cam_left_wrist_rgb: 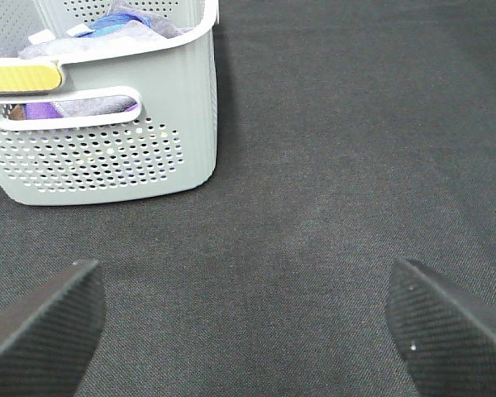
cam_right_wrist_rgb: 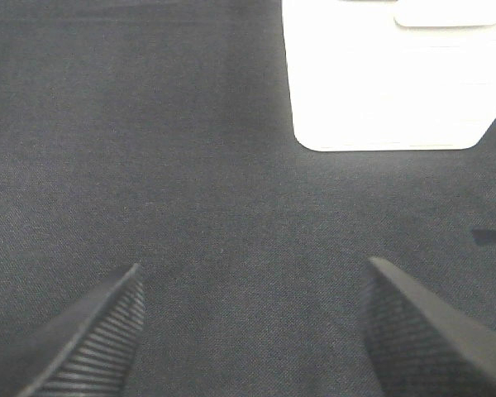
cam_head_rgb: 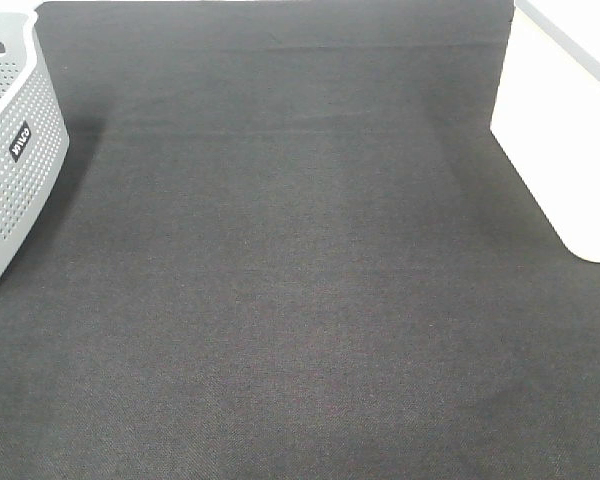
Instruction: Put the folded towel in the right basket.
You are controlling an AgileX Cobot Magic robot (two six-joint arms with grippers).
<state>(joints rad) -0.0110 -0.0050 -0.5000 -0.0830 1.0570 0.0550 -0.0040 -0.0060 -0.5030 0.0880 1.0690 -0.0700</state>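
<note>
Both grippers hang wide open and empty over the dark cloth: the left gripper [cam_left_wrist_rgb: 246, 327] faces the grey perforated basket [cam_left_wrist_rgb: 107, 124] ahead of it, stuffed with purple and blue fabric [cam_left_wrist_rgb: 120, 21], and the right gripper [cam_right_wrist_rgb: 252, 331] faces the white basket [cam_right_wrist_rgb: 393, 78]. No folded towel lies out in view; being soft and light, it would want a pinch across the layered fold. There's plenty of open mat between the 2 baskets, with only their rims to clear.

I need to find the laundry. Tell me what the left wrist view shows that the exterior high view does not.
Only the left wrist view: most of the purple and blue cloth inside the grey basket, a yellow strip on its rim, and the open left gripper.

Only the exterior high view: the white basket at right.

Both: the grey basket on the dark cloth-covered table.
</note>
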